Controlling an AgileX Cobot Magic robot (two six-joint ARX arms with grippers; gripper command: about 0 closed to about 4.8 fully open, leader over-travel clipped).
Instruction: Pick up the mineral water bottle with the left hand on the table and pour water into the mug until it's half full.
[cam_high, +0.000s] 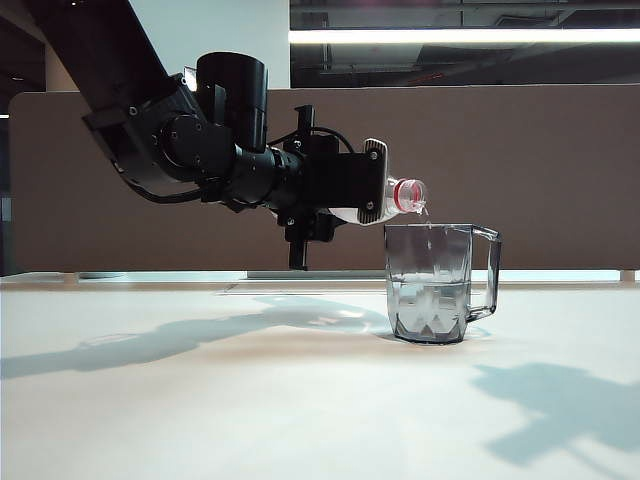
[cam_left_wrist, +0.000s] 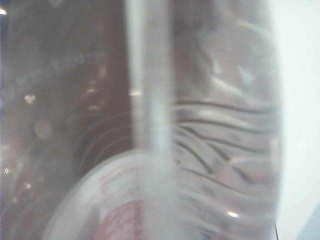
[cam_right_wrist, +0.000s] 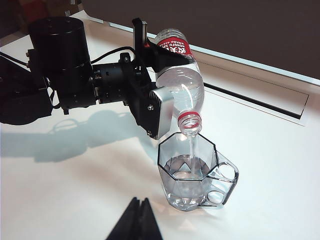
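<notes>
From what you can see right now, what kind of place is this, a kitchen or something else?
Probably an office or lab test bench, not a kitchen: a bare white table, a brown partition behind it, and exposed ceiling with a strip light. The left end effector pours from a bottle into a mug.

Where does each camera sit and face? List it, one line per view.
Exterior view: low and side-on to the left gripper tipping the clear plastic mineral water bottle over the smoky-grey faceted glass mug.
Left wrist view: against the bottle, blurred; no gripper discernible.
Right wrist view: raised, looking down; shut right gripper tips show.
Shared: exterior and right wrist show the pour.
</notes>
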